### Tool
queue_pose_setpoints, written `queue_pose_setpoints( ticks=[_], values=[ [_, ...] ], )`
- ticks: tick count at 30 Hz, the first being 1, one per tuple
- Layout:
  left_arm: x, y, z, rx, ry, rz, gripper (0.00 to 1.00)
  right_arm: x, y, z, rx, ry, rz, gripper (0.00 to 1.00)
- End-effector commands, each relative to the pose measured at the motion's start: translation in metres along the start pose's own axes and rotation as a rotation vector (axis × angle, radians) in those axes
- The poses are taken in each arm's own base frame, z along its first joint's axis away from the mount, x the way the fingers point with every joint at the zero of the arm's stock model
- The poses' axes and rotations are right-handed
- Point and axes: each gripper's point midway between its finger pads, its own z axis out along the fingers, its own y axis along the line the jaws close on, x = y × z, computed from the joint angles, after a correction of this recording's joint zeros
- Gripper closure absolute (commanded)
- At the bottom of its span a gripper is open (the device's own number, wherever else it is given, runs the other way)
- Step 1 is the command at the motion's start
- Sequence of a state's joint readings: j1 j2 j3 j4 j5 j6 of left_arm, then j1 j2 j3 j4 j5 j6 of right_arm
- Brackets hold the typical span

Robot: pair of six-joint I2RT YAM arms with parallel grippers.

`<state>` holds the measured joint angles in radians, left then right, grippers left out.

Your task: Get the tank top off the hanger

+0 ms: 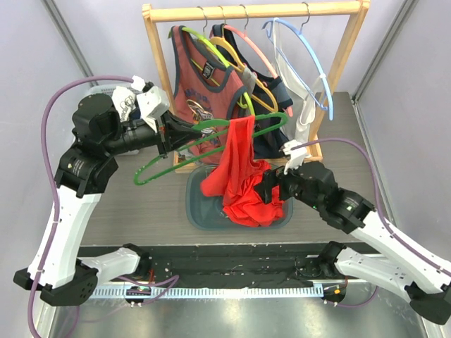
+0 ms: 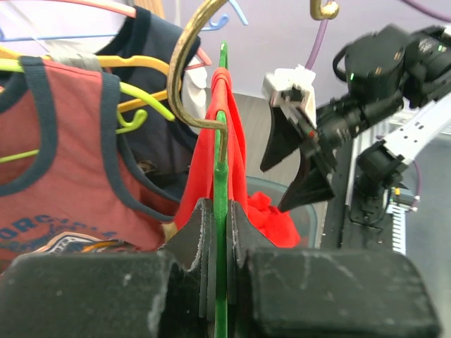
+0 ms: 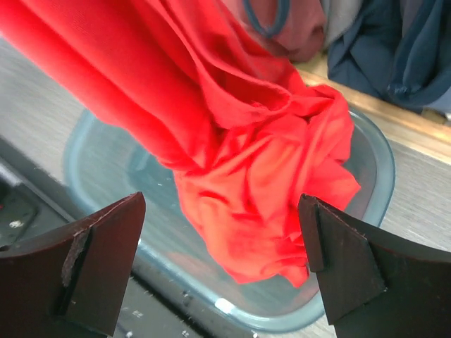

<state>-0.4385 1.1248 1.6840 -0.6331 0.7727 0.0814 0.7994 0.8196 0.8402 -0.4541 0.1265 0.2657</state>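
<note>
Left gripper (image 1: 163, 134) clamped tight on the green hanger (image 2: 221, 162), pads pinching the wire just under its brass hook. The hanger is held off the wooden rack (image 1: 246, 10) and tilted, its far arm reaching away from this gripper toward the right arm. Likely reason: one arm fixes the hanger in open air so the other can strip the cloth. Red tank top (image 1: 239, 176) is draped over that far arm, beyond the left fingertips, with its lower half bunched in the grey bin (image 1: 194, 204) below. Right gripper (image 3: 222, 260) spread wide, holding nothing, with the crumpled red heap directly ahead of it and slightly below. Judgement: garment partly off, some of it yet looped over the wire; next step calls for a pinch on the fabric and a pull down and away from the hanger's end. Room: the bin rim sits close under the right fingers, so a low approach risks knocking it. The rack's other clothes, a rust tank top (image 1: 201, 77) and a navy garment (image 1: 271, 137), hang just behind the hanger past the left gripper, leaving little clearance there. Open space lies back toward the right arm's own base, at the near table edge. Cannot tell whether the cloth is snagged on the hanger tip.
</note>
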Motion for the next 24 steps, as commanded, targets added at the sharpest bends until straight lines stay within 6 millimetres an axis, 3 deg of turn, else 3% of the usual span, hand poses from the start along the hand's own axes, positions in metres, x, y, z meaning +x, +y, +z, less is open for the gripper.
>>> queue_pose_setpoints(
  ticks=[1, 2, 3, 5, 9, 14, 19, 22, 24],
  values=[
    [-0.021, -0.020, -0.002, 0.076, -0.068, 0.001, 1.00, -0.079, 0.028, -0.054, -0.124, -0.205, 0.001, 0.00],
    [-0.020, -0.023, -0.002, 0.084, -0.070, -0.011, 1.00, -0.089, 0.037, -0.064, -0.173, -0.234, 0.009, 0.00],
    [-0.018, -0.025, -0.001, 0.098, -0.069, -0.013, 1.00, -0.113, 0.045, -0.081, -0.215, -0.315, 0.019, 0.00],
    [-0.015, -0.027, 0.000, 0.107, -0.067, -0.015, 1.00, -0.134, 0.064, -0.098, -0.317, -0.377, 0.031, 0.00],
    [-0.003, -0.030, 0.003, 0.120, -0.051, -0.060, 1.00, -0.167, 0.084, -0.104, -0.391, -0.425, 0.038, 0.15],
    [-0.002, -0.031, 0.004, 0.120, -0.055, -0.067, 1.00, -0.179, 0.093, -0.091, -0.406, -0.418, 0.029, 0.24],
    [-0.006, -0.031, 0.003, 0.118, -0.065, -0.059, 1.00, -0.174, 0.095, -0.080, -0.416, -0.393, 0.036, 0.34],
    [-0.008, -0.031, 0.002, 0.117, -0.071, -0.049, 1.00, -0.169, 0.093, -0.078, -0.409, -0.384, 0.045, 0.34],
    [-0.008, -0.032, 0.002, 0.120, -0.071, -0.049, 1.00, -0.166, 0.091, -0.078, -0.399, -0.385, 0.052, 0.28]
  ],
)
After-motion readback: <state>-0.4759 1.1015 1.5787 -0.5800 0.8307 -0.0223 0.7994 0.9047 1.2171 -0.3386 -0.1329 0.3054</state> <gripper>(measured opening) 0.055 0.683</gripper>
